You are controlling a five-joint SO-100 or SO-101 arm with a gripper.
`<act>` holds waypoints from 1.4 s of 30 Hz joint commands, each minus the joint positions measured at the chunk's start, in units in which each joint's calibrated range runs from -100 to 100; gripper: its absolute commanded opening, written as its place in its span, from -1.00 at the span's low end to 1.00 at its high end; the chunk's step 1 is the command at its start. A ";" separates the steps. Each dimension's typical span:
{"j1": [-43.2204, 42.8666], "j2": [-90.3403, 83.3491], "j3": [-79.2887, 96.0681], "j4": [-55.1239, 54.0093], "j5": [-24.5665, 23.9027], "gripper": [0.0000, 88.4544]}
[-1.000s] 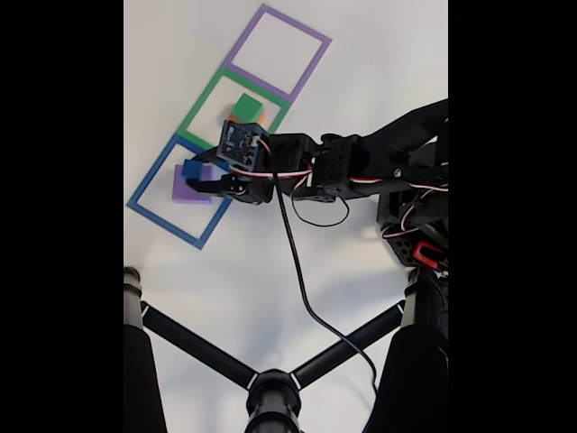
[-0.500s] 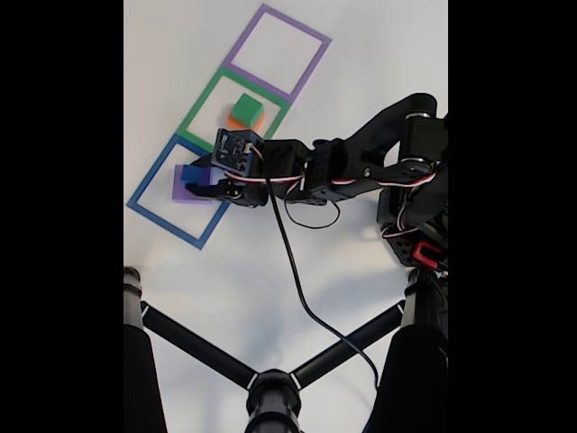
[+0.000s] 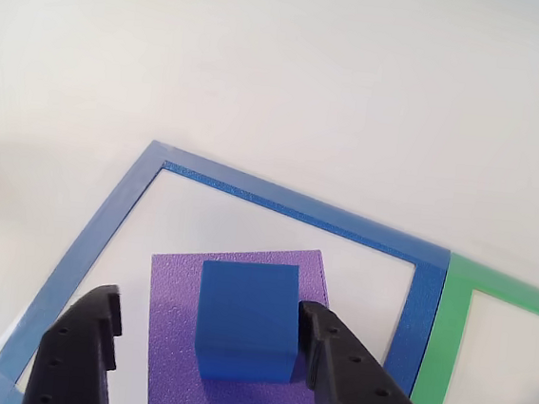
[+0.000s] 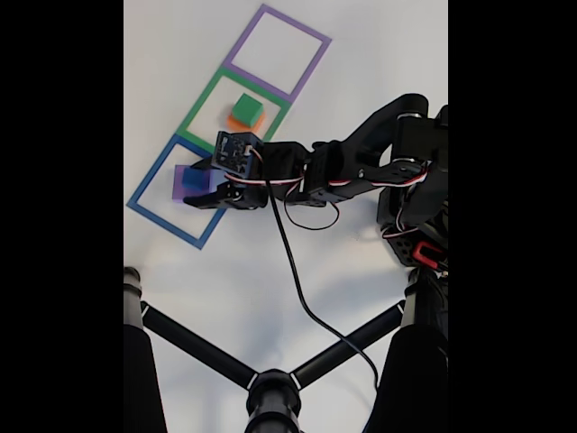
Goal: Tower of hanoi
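Fixed view overhead, far; other view close (probably wrist-mounted).

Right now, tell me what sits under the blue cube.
The blue cube rests on the flat purple block, inside the blue frame. The purple patch beneath the cube shows around it. The open pincer straddles the cube.

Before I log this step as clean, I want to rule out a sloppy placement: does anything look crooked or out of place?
Nothing stands out. The blue cube sits flat on the purple block inside the blue frame, between the open gripper fingers. The green block rests on the orange one in the green frame.
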 commanded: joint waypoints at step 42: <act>26.10 -52.78 -48.41 119.29 0.59 -0.65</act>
